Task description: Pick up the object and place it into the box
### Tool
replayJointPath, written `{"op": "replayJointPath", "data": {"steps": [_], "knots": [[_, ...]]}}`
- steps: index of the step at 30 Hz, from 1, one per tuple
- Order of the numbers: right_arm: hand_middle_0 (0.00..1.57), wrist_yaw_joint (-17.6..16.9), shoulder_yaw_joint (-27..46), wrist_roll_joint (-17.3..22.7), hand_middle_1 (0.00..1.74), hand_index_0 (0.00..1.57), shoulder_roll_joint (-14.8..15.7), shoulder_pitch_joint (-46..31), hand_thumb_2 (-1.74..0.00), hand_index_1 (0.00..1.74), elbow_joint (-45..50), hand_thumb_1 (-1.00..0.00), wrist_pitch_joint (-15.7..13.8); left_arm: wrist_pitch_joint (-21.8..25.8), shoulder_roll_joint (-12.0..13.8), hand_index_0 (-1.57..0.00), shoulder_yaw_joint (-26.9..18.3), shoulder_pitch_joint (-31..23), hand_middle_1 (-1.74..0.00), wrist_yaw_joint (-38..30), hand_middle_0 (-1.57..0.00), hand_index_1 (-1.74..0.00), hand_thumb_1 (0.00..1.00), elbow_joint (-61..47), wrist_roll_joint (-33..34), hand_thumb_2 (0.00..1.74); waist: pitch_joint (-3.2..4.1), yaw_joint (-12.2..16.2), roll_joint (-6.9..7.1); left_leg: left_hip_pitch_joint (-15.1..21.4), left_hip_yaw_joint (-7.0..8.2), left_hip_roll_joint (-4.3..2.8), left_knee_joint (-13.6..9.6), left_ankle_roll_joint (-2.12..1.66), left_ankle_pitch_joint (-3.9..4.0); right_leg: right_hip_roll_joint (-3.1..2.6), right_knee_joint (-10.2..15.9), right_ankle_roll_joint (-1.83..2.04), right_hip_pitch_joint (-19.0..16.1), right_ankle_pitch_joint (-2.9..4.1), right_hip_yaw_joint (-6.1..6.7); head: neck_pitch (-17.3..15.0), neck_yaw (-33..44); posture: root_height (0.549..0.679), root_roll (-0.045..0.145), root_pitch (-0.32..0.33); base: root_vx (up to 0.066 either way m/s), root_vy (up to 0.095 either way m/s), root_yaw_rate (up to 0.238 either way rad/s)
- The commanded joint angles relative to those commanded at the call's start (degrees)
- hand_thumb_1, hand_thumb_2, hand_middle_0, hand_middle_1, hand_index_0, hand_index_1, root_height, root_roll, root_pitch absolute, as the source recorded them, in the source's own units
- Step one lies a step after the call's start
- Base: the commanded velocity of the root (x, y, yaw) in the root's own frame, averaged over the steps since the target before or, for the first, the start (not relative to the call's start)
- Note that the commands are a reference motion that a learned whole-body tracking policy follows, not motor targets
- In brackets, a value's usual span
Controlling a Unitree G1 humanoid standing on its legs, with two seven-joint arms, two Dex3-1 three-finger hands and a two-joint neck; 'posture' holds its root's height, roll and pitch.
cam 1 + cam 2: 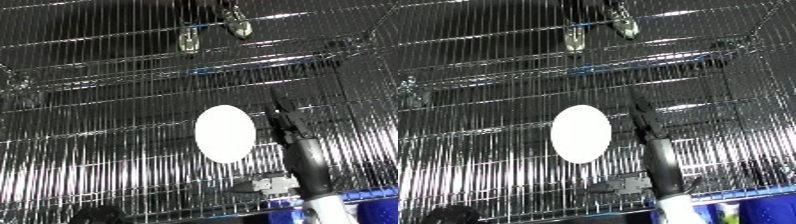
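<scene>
A white oval object (226, 133), egg-like in outline, lies flat on a wire shelf (89, 150) of close-set chrome rods, near the middle of the scene. Just to its right the robot's right hand (282, 119) reaches in from the near right on a white and silver forearm (313, 175), its dark fingers extended away from the robot and lying alongside the object's right edge. The fingers look straight and close together, curled round nothing; they do not touch the object. The left hand shows in part at the near left edge. At the near right edge a strip of blue (753, 207) shows below the shelf; it may be the bin, but too little is seen to say.

The step in hand appears to be the approach to the grasp, so the task is judged to be at its beginning. To do it well, the hand would need to spread thumb and fingers across the object's narrow width and close on both long sides at once. A smooth rounded body on parallel rods is likely to roll or slide leftward if pushed from one side only, so a centred descent is advisable.
</scene>
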State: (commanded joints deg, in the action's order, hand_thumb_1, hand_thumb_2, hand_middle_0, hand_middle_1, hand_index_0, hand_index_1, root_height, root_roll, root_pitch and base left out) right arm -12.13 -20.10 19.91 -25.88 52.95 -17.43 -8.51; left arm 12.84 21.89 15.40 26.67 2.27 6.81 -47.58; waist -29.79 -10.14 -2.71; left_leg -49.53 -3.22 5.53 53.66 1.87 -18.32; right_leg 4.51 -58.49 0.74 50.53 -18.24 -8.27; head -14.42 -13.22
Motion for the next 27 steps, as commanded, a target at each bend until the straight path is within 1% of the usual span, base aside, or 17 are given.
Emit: {"op": "replayJointPath", "data": {"steps": [4, 12, 18, 26, 27], "knots": [[0.0, -0.6, -0.7, -0.2, 0.0, 0.0, -0.3, 2.1, 0.0, 0.0, -2.2, 0.0, -0.2, 0.1, 0.2, -1.57, 0.5, 0.4, -1.74, 0.1, -1.57, -1.74, 1.0, 0.1, -0.7, 1.74, 0.0, -0.4, -0.36, -0.5, -0.23, 0.12, 0.1, 0.02, 0.14, 0.07, -0.1, -0.08, 0.5, 0.07, -0.14, 0.3, -1.2, 0.593, 0.028, 0.246, 0.008, 0.003, 0.055], [0.0, -0.5, -2.0, -0.9, 0.0, 0.0, -0.4, 6.0, 0.0, 0.0, -4.9, 0.0, 0.2, 0.8, 0.2, -1.57, 1.6, 0.7, -1.74, -0.1, -1.57, -1.74, 1.0, 0.0, -1.6, 1.74, 0.0, -1.2, -0.82, -2.2, -0.65, 0.44, 0.6, 0.09, 0.26, -0.08, -0.4, -0.35, 1.8, 0.05, -0.34, 0.5, -2.9, 0.592, 0.027, 0.263, 0.012, 0.008, 0.038], [0.47, 0.0, -2.9, -0.4, 0.52, 0.47, 0.4, 7.8, -0.52, 0.52, -5.7, -0.3, 0.1, 1.0, 0.0, -1.57, 1.9, 0.4, -1.74, 0.3, -1.57, -1.74, 1.0, 0.1, -1.7, 1.74, 0.0, -1.8, -1.16, -2.8, -0.74, 0.77, 0.6, 0.2, 0.35, -0.23, -0.4, -0.46, 2.3, 0.01, -0.48, 1.2, -4.0, 0.591, 0.027, 0.272, 0.021, -0.002, 0.035], [1.1, -0.3, -3.3, -0.5, 1.22, 1.1, 1.3, 8.3, -1.22, 1.22, -5.9, -0.7, 0.2, 1.3, -0.1, -1.57, 2.1, -0.2, -1.74, 0.6, -1.57, -1.74, 1.0, -0.1, -2.0, 1.74, 0.0, -2.0, -1.78, -2.7, -0.62, 1.0, 0.7, 0.15, 0.34, -0.09, -0.5, -0.38, 2.5, 0.07, -0.29, 1.7, -4.9, 0.591, 0.029, 0.272, 0.025, 0.009, 0.008], [1.1, -0.5, -3.3, -0.6, 1.22, 1.1, 1.4, 8.2, -1.22, 1.22, -5.8, -0.7, 0.3, 1.4, -0.1, -1.57, 2.1, -0.3, -1.74, 0.6, -1.57, -1.74, 1.0, -0.2, -2.0, 1.74, 0.0, -2.0, -1.81, -2.7, -0.58, 1.0, 0.7, 0.14, 0.34, -0.08, -0.5, -0.36, 2.4, 0.07, -0.26, 1.8, -4.8, 0.591, 0.029, 0.271, 0.02, 0.003, -0.011]]}}
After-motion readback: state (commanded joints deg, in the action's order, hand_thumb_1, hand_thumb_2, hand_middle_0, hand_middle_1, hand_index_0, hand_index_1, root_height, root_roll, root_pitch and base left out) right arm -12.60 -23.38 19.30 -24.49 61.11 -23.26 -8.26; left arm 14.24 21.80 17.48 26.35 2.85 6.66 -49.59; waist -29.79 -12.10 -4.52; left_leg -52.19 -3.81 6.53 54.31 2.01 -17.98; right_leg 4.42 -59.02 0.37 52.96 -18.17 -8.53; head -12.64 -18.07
